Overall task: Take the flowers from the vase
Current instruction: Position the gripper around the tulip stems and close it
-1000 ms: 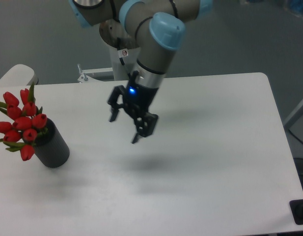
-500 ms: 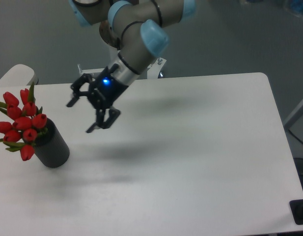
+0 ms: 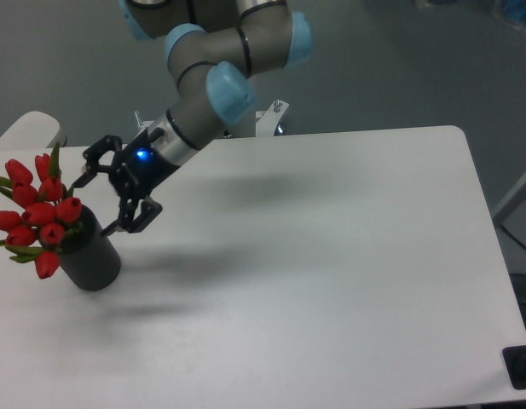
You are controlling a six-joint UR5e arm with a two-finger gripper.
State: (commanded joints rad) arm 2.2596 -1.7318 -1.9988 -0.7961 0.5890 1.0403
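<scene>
The white table (image 3: 331, 281) fills most of the view, and my arm (image 3: 213, 81) reaches across its far left part from the mount behind the edge, grey tubes with pale blue joint caps. Near the table's left edge stands the vase (image 3: 92, 256), a dark matte cylinder leaning slightly as the camera sees it. The flowers (image 3: 37, 213) sit in its mouth, red closed buds with green leaves spilling out wider than the rim, toward the left. My gripper (image 3: 96, 200) hangs just right of the bunch and above the vase's rim, its two black fingers spread wide apart with nothing between them, a blue light glowing on its body. It touches neither flowers nor vase.
</scene>
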